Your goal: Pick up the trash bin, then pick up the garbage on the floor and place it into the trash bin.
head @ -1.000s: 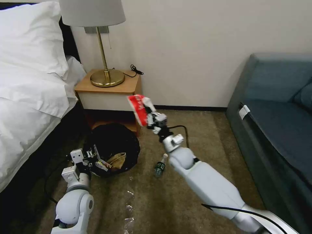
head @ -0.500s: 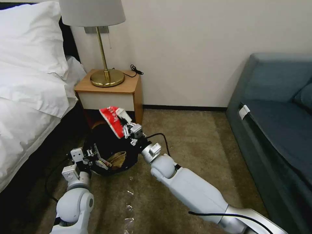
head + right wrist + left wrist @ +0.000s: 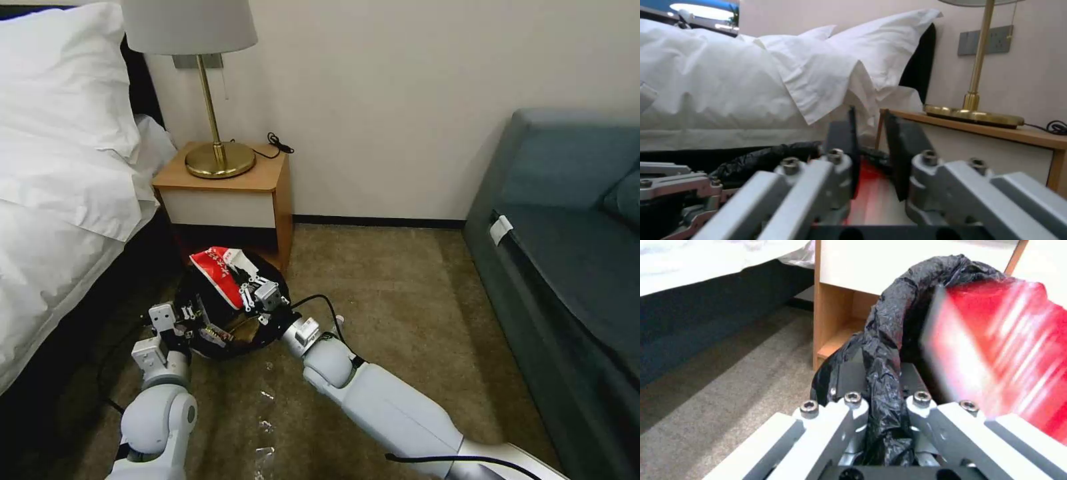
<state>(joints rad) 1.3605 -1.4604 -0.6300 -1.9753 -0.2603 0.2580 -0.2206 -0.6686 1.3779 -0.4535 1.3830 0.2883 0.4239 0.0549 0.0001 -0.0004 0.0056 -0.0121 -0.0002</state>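
Note:
The trash bin point(image 3: 200, 300), round and lined with a crinkly black bag point(image 3: 880, 340), hangs just above the carpet in front of the nightstand. My left gripper point(image 3: 191, 317) point(image 3: 880, 373) is shut on its near rim. Over the bin's mouth, my right gripper point(image 3: 252, 293) point(image 3: 871, 133) is opening to let go of the red-and-white crumpled packet point(image 3: 217, 267) point(image 3: 996, 340). The packet shows as a red blur low between the fingers point(image 3: 867, 190). A crumpled brown piece point(image 3: 230, 328) lies inside the bin. My right forearm covers the floor to the right of the bin.
A wooden nightstand point(image 3: 223, 180) with a brass lamp point(image 3: 217, 157) stands right behind the bin. The bed point(image 3: 60, 187) runs along the left and a blue sofa point(image 3: 567, 253) along the right. Open carpet point(image 3: 400, 280) lies between them.
My right arm has swung left and down with the packet, from above the carpet to over the bin's mouth. The left gripper and bin have barely moved.

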